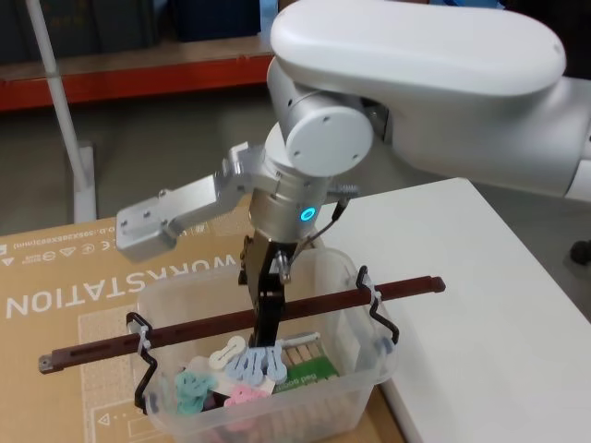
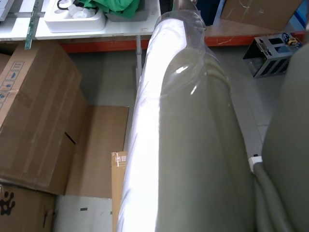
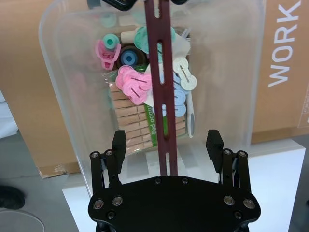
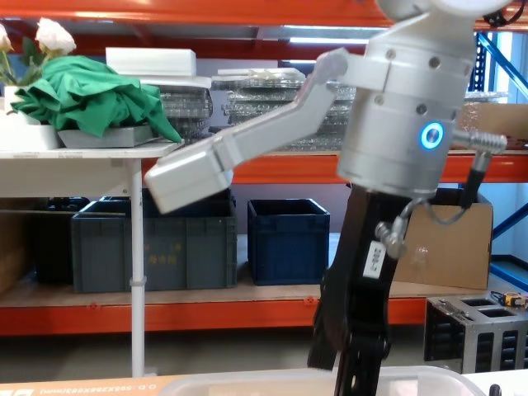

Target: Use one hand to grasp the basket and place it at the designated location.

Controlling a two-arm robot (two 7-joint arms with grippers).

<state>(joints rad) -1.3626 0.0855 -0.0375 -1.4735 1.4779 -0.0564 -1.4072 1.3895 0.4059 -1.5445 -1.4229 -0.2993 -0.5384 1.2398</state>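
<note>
Head view: a large translucent clear plastic basket (image 1: 362, 380) sits on a flat brown cardboard box (image 1: 65, 277) printed with "WORKSTATION", just beside a white surface (image 1: 489, 305). A long reddish-brown bar handle (image 1: 185, 331) on black end fittings spans the basket's top. The right gripper (image 1: 268, 325), black and slim, hangs from a white arm and reaches the middle of the handle.

Left wrist view: the left arm is idle, away from the work, and its camera looks along a white arm segment to cardboard cartons (image 2: 38, 111) on the floor.

Right wrist view: looking straight down the handle, the two black fingers (image 3: 119, 141) stand apart, one on each side of the bar, neither touching it. Colourful pegs (image 3: 131, 83) (pink, blue, mint and plain wood) lie on the basket's bottom.

Chest view: the right arm's wrist, with a blue ring light, points down to the basket's rim at the bottom edge; dark blue crates (image 4: 289, 227) sit on a shelf behind.

Judgement: the step in hand is the grasp, with the gripper lined up around the handle but not yet closed. The next move calls for bringing the fingers together on the bar near its middle so the basket hangs level, then lifting straight up before carrying it; the designated location is not marked in these pictures
</note>
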